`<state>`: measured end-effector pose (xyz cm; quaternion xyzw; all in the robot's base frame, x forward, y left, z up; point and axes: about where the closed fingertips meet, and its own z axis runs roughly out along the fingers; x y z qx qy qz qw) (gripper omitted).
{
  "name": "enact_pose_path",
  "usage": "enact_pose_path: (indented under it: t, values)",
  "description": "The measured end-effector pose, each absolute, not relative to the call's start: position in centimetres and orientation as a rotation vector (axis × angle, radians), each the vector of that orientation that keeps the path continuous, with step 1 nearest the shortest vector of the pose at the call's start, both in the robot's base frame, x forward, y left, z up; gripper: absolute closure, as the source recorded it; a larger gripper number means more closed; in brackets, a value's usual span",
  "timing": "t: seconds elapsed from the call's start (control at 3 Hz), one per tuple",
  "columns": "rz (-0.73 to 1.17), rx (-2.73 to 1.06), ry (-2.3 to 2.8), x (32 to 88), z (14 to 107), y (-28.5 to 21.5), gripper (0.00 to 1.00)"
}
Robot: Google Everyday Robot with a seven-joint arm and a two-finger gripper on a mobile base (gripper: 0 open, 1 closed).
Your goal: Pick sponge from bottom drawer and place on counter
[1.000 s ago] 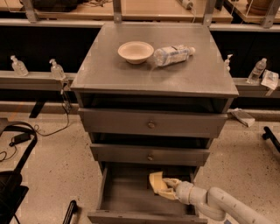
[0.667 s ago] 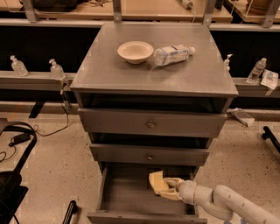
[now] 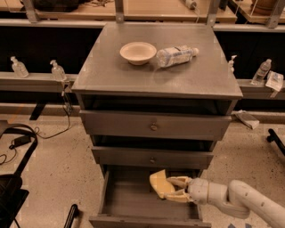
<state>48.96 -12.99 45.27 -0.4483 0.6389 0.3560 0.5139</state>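
Observation:
The grey bottom drawer (image 3: pixel 129 200) is pulled open below two closed drawer fronts. The pale-yellow sponge (image 3: pixel 159 183) is above it at the right, tilted and held over the tray. My gripper (image 3: pixel 171 189) reaches in from the lower right on a white arm, and its cream fingers (image 3: pixel 178 181) are shut on the sponge's right side. The grey metal counter (image 3: pixel 178 75) above carries a cream bowl (image 3: pixel 138 52) and a clear plastic bottle (image 3: pixel 177 55) lying on its side.
Small dispenser bottles (image 3: pixel 57 70) stand on ledges left and right of the cabinet. Cables (image 3: pixel 18 140) and a black object lie on the speckled floor at the left. A wooden benchtop (image 3: pixel 156 9) runs behind the cabinet.
The arm has risen with the sponge in its fingers. The sponge stays held and is higher than before.

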Motion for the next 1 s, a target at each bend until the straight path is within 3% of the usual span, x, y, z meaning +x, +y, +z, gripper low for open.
enact_pose_path:
  t: [0.67, 1.0]
  values:
    - [0.902, -1.178, 1.347, 47.4, 57.1, -11.7, 1.00]
    - [0.910, -1.174, 1.349, 47.6, 57.3, -11.7, 1.00]
